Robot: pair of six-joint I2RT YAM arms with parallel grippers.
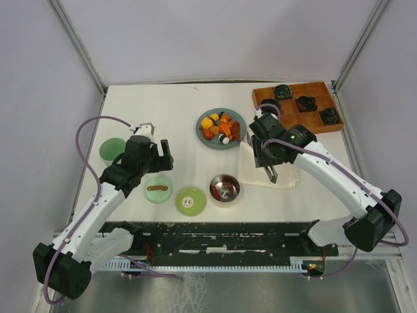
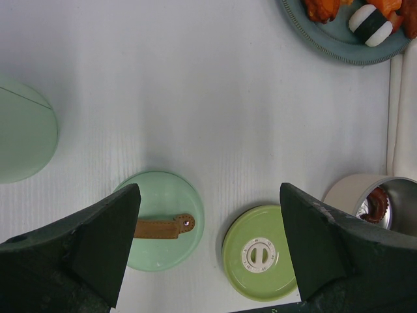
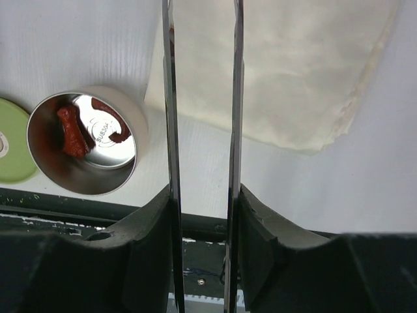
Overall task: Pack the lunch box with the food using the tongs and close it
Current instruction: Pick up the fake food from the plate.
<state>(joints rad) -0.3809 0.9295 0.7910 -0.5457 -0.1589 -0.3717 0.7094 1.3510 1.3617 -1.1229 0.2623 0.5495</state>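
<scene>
Right hand (image 3: 203,202) clamped on tongs (image 3: 169,98) above cloth (image 3: 293,78). Left hand (image 2: 208,192) apart, empty, above worktop (image 2: 195,98) near flat lid (image 2: 163,205). Bowl (image 3: 139,117) contains two red-brown pieces (image 3: 71,134).

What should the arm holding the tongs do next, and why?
Probably swing the right gripper, which grips the tongs, from above the cream cloth over to the grey-blue plate to pinch another bite. The steel bowl holds two red-brown pieces, while most of the food sits on the plate, unpacked.
</scene>
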